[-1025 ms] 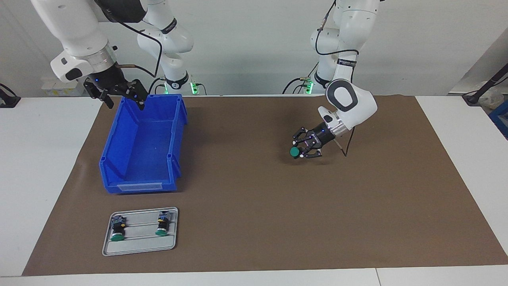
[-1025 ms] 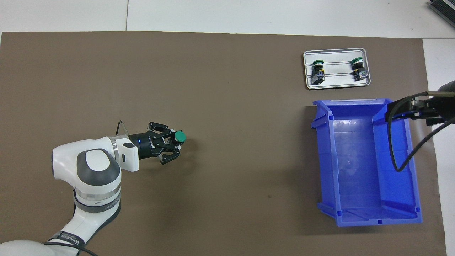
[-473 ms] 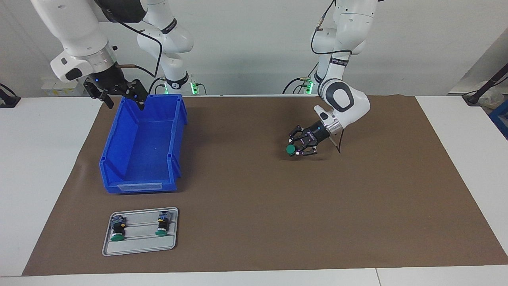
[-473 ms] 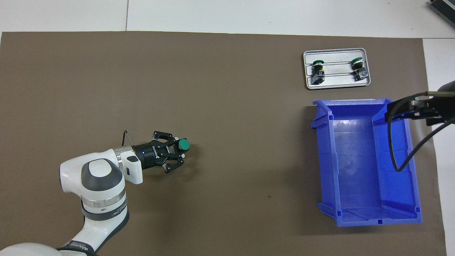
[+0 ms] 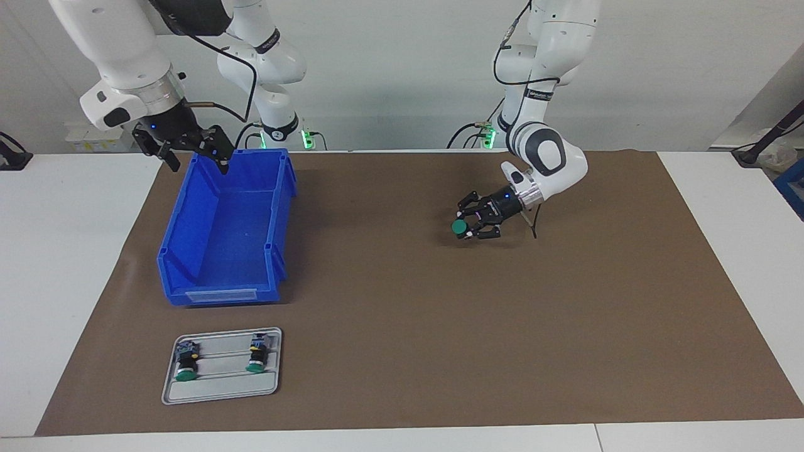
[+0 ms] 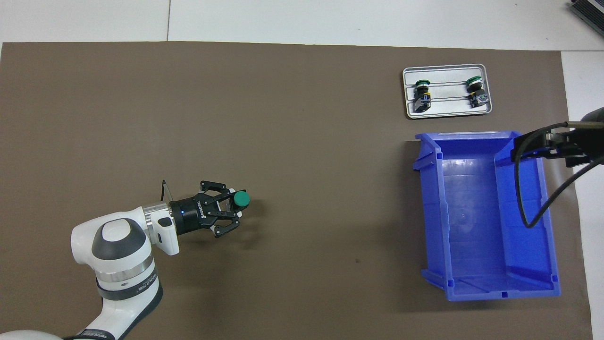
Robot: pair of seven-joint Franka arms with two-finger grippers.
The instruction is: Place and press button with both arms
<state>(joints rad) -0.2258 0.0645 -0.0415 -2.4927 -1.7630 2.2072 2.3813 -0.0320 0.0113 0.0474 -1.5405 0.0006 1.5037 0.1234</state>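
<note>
light is even and bright in both views, coming from above with no hard beams. the matte brown mat (image 5: 402, 326) takes it flat and shows no glare. soft, blurred shadows lie under the open blue plastic bin (image 6: 486, 222) and under the left pincer (image 5: 468, 227), close beneath each. the bin's glossy floor carries a pale sheen in the overhead view. the white tabletop (image 5: 69, 263) reads slightly washed out. focus is sharp throughout; straight edges stay nearly straight toward the corners.

Facing camera looks high across the mat (image 5: 402, 326); overhead looks steeply down on it.
</note>
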